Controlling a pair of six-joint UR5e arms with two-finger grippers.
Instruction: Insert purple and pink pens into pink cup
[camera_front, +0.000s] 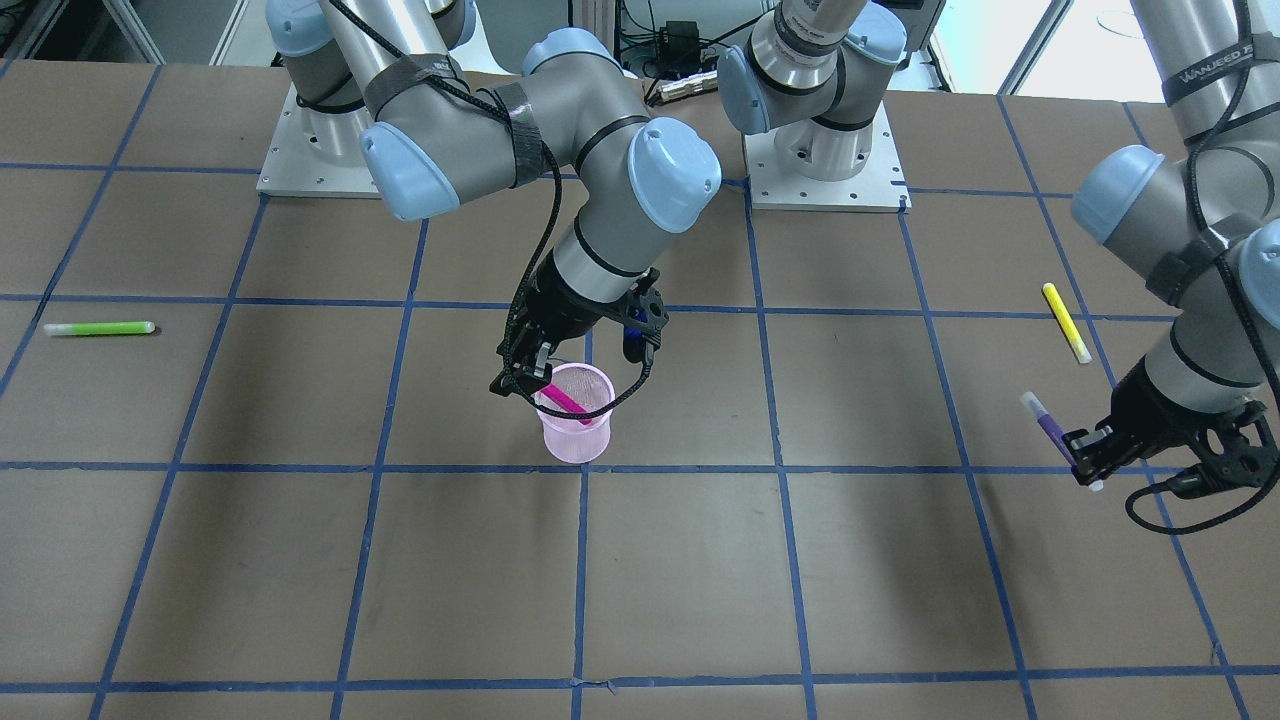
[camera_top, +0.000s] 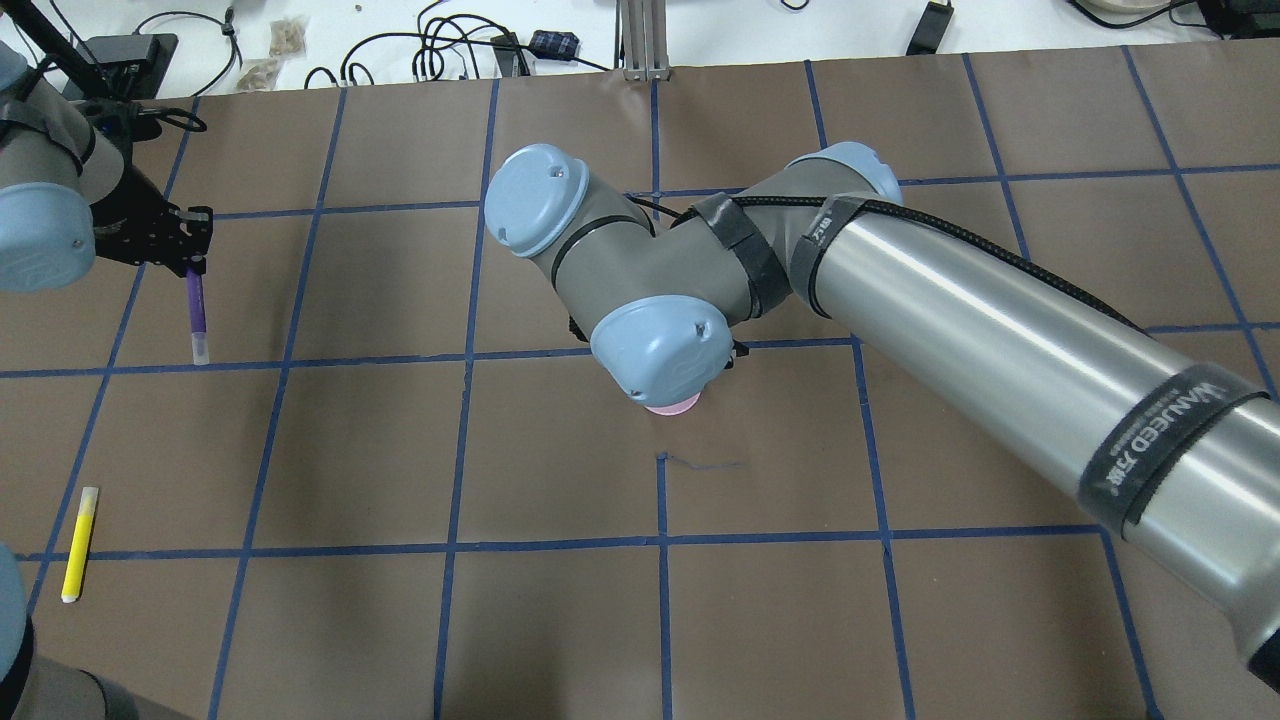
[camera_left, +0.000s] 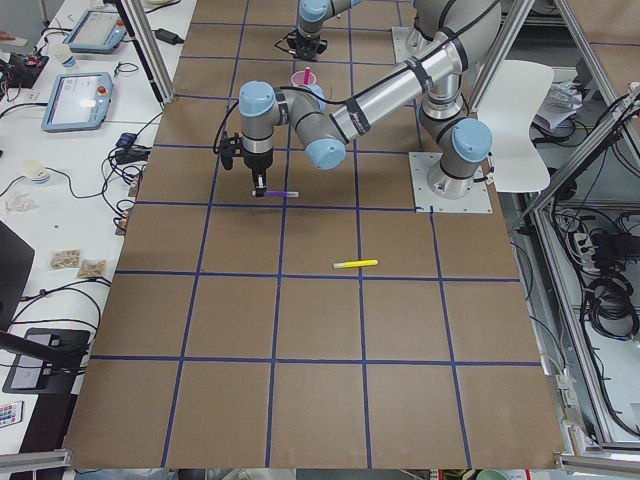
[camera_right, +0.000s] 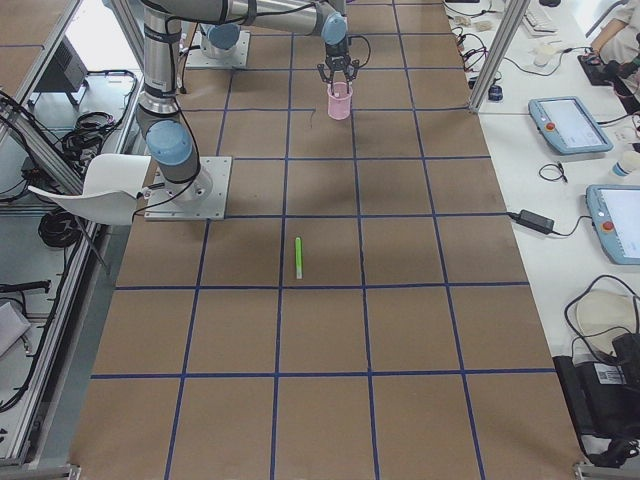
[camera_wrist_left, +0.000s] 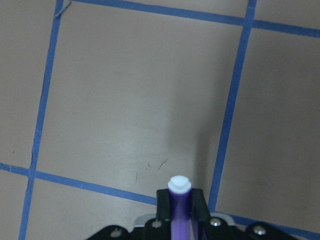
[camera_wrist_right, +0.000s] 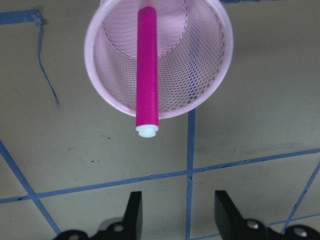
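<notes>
Right wrist-mounted: pink pen rests in pink cup beneath right hand.

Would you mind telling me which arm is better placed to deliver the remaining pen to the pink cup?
The left. The left gripper is shut on the purple pen, while the right gripper is open and empty above the pink cup, where the pink pen already leans.
</notes>
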